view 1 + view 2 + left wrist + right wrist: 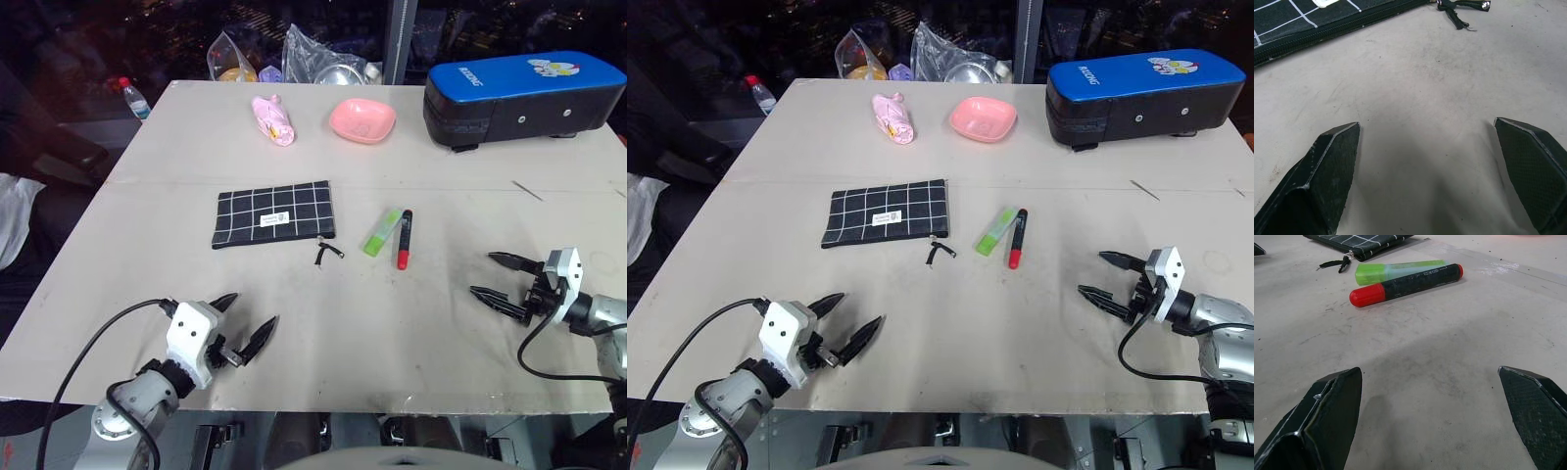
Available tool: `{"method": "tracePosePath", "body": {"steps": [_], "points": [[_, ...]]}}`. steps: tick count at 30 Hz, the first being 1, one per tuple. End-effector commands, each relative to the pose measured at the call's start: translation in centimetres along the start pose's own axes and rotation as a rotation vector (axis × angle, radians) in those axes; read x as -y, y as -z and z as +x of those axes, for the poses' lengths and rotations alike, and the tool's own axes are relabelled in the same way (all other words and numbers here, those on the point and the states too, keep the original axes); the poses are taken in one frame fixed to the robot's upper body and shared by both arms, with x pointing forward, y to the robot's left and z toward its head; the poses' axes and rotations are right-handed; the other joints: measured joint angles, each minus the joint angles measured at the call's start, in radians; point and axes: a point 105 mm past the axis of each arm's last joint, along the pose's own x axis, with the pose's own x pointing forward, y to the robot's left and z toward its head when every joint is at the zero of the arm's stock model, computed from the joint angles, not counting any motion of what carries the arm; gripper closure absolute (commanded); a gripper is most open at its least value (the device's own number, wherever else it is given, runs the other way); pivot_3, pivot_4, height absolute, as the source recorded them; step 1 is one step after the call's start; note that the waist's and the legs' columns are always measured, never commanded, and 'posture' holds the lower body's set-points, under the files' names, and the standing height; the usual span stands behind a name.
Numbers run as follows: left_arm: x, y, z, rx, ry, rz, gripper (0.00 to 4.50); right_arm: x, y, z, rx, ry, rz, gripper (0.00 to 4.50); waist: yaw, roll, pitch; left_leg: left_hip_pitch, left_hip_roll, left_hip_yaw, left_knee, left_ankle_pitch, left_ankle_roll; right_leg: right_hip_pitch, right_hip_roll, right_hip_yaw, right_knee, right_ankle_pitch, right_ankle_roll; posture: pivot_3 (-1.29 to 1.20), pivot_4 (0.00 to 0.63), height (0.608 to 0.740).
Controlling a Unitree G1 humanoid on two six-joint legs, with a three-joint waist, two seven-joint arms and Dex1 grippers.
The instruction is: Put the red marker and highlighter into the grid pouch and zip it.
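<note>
Writing first: the big blue-and-black hard case (524, 98) at the far right of the pale table (323, 333) carries white lettering and a small cartoon print on its lid, too small to read. The flat black fabric grid pouch (273, 214) with thin white lines lies mid-table, showing a small white label whose print I cannot make out. Its black zipper pull (328, 254) trails loose on the table just off the pouch's near right corner.

Just right of that pull lie the two pens, side by side and touching: the short light-green translucent highlighter (383, 232) and, on its right, the slim red marker (403, 239), black along the barrel with a red cap at the near end. Some faint print runs along the black barrel, unreadable.

The left gripper (245, 328) hovers near the front edge, fingers spread wide, grasping nothing. The right gripper (502, 279) sits low at the right, fingers parted too, empty, aimed toward the pens.
</note>
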Motion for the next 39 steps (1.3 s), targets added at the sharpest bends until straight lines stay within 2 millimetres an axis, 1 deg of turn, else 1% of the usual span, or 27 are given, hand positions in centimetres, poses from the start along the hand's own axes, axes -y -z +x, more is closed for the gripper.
{"method": "tracePosePath", "body": {"steps": [1,6,13,20,22,28,29,33,36,39], "points": [[-0.3,-1.4,0.0,0.042,0.021,0.053,0.03,0.0,-0.6,-0.3,0.024,0.003,-0.011,0.00,0.000,0.000,0.000,0.000,0.000,0.000,0.000,0.000,0.000,0.000,0.000,0.000,0.000,0.000,0.000,0.00,0.150,0.688],[-0.8,-1.9,0.6,0.058,0.041,0.071,0.03,0.1,0.1,-1.1,0.016,0.026,-0.001,0.00,0.003,0.000,0.000,0.000,0.000,0.000,0.000,0.000,0.000,0.001,0.003,0.000,0.000,0.000,0.000,0.00,0.150,0.688],[-1.3,-1.8,0.9,0.062,0.052,0.079,0.03,-0.2,-0.2,-1.3,0.025,0.032,-0.013,0.00,0.001,0.000,0.000,0.001,0.000,0.000,0.000,0.000,0.000,0.001,0.004,0.000,0.000,0.002,0.003,0.00,0.150,0.688],[-3.4,-2.3,0.4,0.085,0.016,0.093,0.03,-1.2,-0.9,-1.3,0.045,0.031,-0.015,0.00,0.003,0.000,0.000,0.000,0.000,-0.001,0.000,0.000,0.000,0.001,0.004,0.000,0.000,0.002,0.003,0.00,0.150,0.688],[-4.5,-2.4,0.2,0.085,0.000,0.101,0.03,-1.5,-1.3,-1.0,0.060,0.028,-0.018,0.00,0.002,0.000,0.000,0.001,0.000,-0.001,0.000,0.000,-0.001,0.001,0.004,0.000,0.000,0.002,0.003,0.00,0.150,0.688],[-9.0,-3.4,-0.4,0.083,-0.056,0.157,0.03,-3.8,-3.8,1.2,0.163,-0.013,-0.015,0.00,0.003,0.000,0.000,0.000,0.000,-0.002,0.000,0.001,-0.001,0.001,0.004,-0.002,0.001,0.002,0.003,0.00,0.150,0.688],[-9.5,-3.5,-0.5,0.083,-0.061,0.164,0.03,-4.0,-4.1,1.4,0.172,-0.015,-0.015,0.00,0.002,0.000,0.000,0.000,0.001,-0.002,0.000,0.001,-0.001,0.001,0.004,-0.002,0.000,0.002,0.003,0.00,0.150,0.688],[-13.3,-3.6,-1.0,0.041,-0.122,0.232,0.03,-4.8,-7.1,2.9,0.272,-0.020,-0.026,0.00,0.002,0.000,0.000,0.000,0.000,-0.001,0.000,0.002,-0.003,0.001,0.004,-0.002,0.000,0.002,0.003,0.00,0.150,0.688],[-15.0,-3.4,-1.0,0.021,-0.142,0.262,0.03,-5.2,-8.6,3.5,0.309,-0.030,-0.031,0.00,0.001,0.000,0.000,0.000,0.000,-0.002,0.000,0.002,-0.004,0.001,0.004,-0.002,0.000,0.002,0.003,0.00,0.150,0.688],[-16.3,-3.4,-0.5,0.001,-0.147,0.317,0.03,-5.4,-9.9,4.1,0.340,-0.052,-0.040,0.00,0.003,0.000,0.000,0.000,0.000,-0.001,0.000,0.003,-0.004,0.001,0.004,-0.002,0.000,0.002,0.004,0.00,0.150,0.688]]}}
